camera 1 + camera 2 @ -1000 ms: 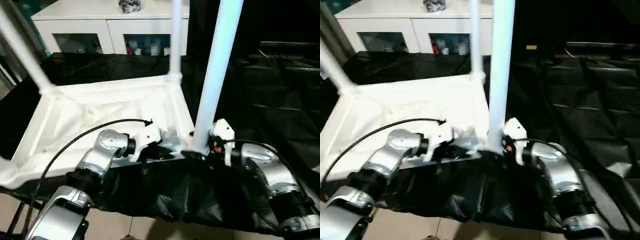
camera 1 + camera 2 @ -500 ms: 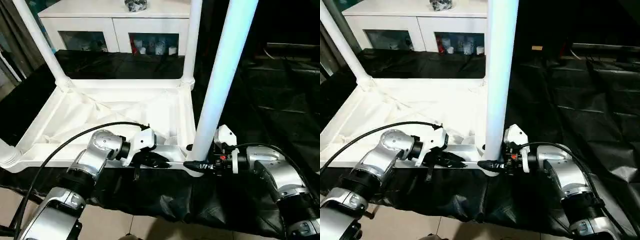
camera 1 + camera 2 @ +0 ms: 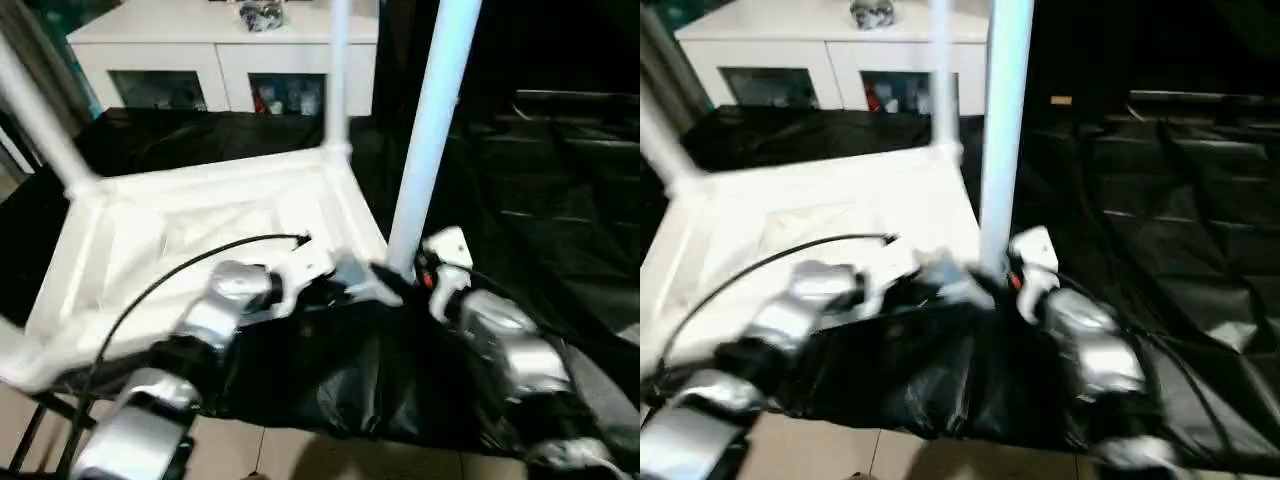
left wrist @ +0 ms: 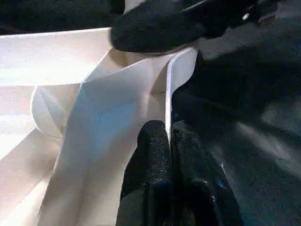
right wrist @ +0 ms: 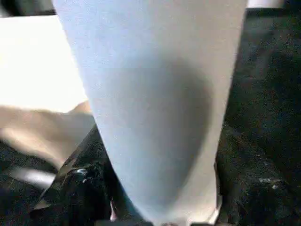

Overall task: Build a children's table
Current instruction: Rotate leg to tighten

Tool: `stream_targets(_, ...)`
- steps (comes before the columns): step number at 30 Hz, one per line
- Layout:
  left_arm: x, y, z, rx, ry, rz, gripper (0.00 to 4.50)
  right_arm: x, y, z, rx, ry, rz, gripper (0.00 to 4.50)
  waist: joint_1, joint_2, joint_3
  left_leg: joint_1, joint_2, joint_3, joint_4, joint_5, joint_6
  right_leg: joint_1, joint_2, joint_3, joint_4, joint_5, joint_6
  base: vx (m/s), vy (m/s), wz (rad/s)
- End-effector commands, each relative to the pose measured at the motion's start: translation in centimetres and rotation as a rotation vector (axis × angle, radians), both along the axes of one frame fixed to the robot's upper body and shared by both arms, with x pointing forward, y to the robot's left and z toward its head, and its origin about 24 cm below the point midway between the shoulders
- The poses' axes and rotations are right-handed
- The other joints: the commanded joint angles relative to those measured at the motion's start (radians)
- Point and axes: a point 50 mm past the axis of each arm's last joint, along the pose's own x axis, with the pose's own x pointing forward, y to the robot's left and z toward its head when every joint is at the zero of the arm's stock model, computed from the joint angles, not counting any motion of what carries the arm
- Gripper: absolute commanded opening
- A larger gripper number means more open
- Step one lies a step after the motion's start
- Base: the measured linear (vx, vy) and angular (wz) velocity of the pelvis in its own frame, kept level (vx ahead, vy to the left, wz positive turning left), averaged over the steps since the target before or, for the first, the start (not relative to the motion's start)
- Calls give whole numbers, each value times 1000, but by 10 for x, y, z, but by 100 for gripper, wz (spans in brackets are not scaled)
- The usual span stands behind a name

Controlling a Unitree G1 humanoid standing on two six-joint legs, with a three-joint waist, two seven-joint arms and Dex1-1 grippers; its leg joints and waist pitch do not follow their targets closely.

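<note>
Black cloth covers the counter [image 3: 560, 170], and the white table top [image 3: 200, 230] lies on it upside down, ribbed underside up, its near edge by the robot's forearms.

Nearest, the left hand [image 4: 170, 141] is seen in the left wrist view with both black fingers pressed together on the thin upright rim of the table top, one finger on each face of the rim. From the head views this hand [image 3: 345, 285] is blurred at the near edge of the top, and the grip itself cannot be made out there.

Just beside it, the right hand [image 3: 405, 275] sits at the foot of the near leg [image 3: 430, 120], which stands upright at the top's near right corner. The right wrist view shows that leg [image 5: 155, 103] close up with black fingers [image 5: 82, 188] on either side of its base, clamped around it.

Further back, a second leg [image 3: 337, 75] rises from the far right corner and a third [image 3: 35, 115] leans at the far left corner.

Beyond the counter stands a white cabinet [image 3: 215, 60] with glass doors.
</note>
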Motion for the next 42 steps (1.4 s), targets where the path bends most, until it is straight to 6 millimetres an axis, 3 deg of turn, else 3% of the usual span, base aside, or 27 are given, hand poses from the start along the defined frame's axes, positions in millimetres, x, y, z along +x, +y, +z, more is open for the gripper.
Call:
stream_targets(1,0,-34,7,-74,-40,30,0,-4,35,-18,-13,88,-7,256,-1,-20,-48,5,50,-21,-75,-196,38,41,-85,44,-88,-313,-187,0,0,0)
stream_targets(2,-1,-39,8,-81,-44,31,0,-2,39,-18,-12,82,-14,256,-4,-20,-47,4,50,-21,-75,-196,38,38,-85,45,-88,-310,-190,0,0,0)
stream_targets(3,-3,-48,10,-94,-62,21,0,0,48,-14,-9,44,-13,256,-3,-16,-51,2,48,-22,-72,-179,45,43,-86,44,-85,-292,-189,0,0,0)
stream_targets(5,-3,-49,10,-96,-64,14,0,0,50,-12,1,37,-1,256,-1,-16,-52,5,49,-20,-70,-174,55,40,-86,44,-86,-274,-192,0,0,0)
stream_targets(6,-4,-50,10,-97,-65,11,0,0,51,-11,8,34,6,290,-1,-18,-53,0,48,-20,-69,-159,66,45,-85,44,-82,-244,-198,0,0,0)
stream_targets(8,-5,-48,11,-120,-58,-2,0,-1,49,-10,32,35,24,290,-1,-16,-53,-3,49,-20,-70,-151,79,46,-84,42,-80,-229,-201,0,0,0)
stream_targets(12,-6,-36,10,-130,-53,-25,0,1,34,-8,-22,3,54,331,0,-16,-54,-2,52,-21,-70,-154,83,47,-85,41,-81,-237,-202,0,0,0)
stream_targets(16,-6,-22,6,-110,-39,-35,0,3,18,-6,-53,-9,98,331,0,-16,-60,-6,50,-19,-62,-113,113,52,-83,40,-65,-93,-242,0,0,0)
stream_targets(21,-12,-1,1,-82,-2,-110,0,-10,1,5,-62,-25,407,331,8,-20,-57,-9,53,-16,-58,-119,144,55,-83,36,-66,-110,-249,0,0,0)
stream_targets(27,-14,18,4,-57,20,-187,0,-27,-7,10,-43,2,649,331,16,-21,-54,-4,61,-17,-65,-163,120,50,-83,35,-72,-204,-232,0,0,0)
stream_targets(29,-15,24,4,-45,30,-206,0,-31,-9,11,-38,12,703,302,16,-20,-54,-3,62,-17,-65,-161,117,48,-83,36,-70,-190,-237,0,0,0)
stream_targets(35,-18,39,4,1,62,-272,0,-40,-11,13,-35,50,834,272,23,-24,-57,-4,61,-16,-61,-120,130,48,-83,35,-61,-120,-256,0,0,0)
stream_targets(42,-18,43,4,12,69,-284,0,-42,-9,13,-37,58,867,268,26,-24,-54,-3,61,-16,-63,-136,110,47,-84,36,-65,-171,-246,0,0,0)
